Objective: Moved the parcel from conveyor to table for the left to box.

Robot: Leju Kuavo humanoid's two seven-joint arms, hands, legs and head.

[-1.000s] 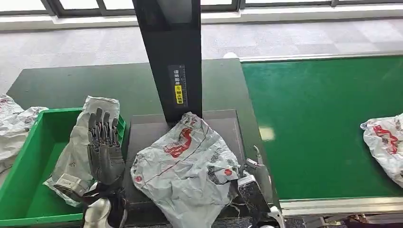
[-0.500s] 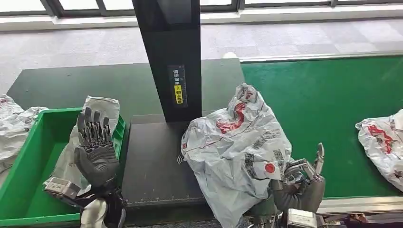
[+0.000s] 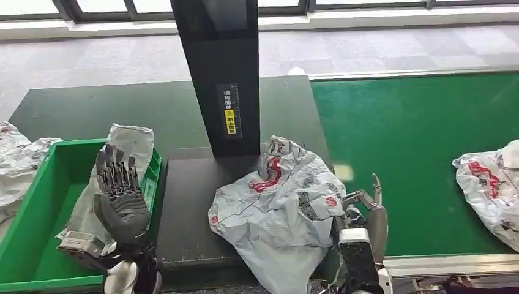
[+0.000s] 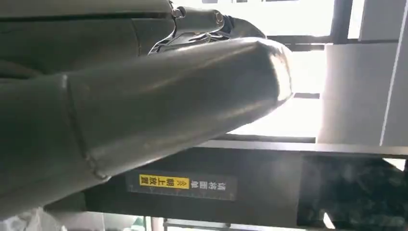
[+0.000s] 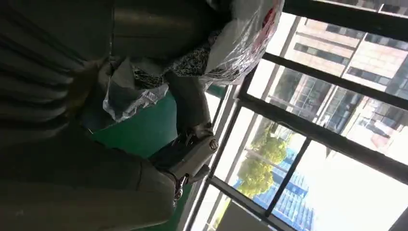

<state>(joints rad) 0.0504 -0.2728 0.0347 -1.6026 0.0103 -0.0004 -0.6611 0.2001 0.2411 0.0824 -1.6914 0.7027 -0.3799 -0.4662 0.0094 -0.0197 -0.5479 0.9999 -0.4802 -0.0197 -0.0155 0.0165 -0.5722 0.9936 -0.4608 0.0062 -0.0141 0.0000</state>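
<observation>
I saw the parcel [image 3: 278,211], a crumpled grey bag with red print, held up by my right hand above the right part of the dark platform [image 3: 190,208] at the foot of the black post [image 3: 223,73], beside the green conveyor [image 3: 416,153]. My right hand [image 3: 366,205] was at the parcel's right side, pressed against the bag; in the right wrist view the plastic [image 5: 226,53] bunched against the fingers [image 5: 190,103], with some fingers raised and apart, so I could not tell whether it was clamped on the bag or only supporting it. My left hand [image 3: 119,196] stood upright over the right edge of the green bin [image 3: 37,202], palm forward, fingers apart and holding nothing. Another grey bag [image 3: 128,144] hung over that bin's right wall. A second red-printed parcel [image 3: 489,184] lay at the conveyor's right edge, well apart. More bags [image 3: 15,162] lay left of the bin.
</observation>
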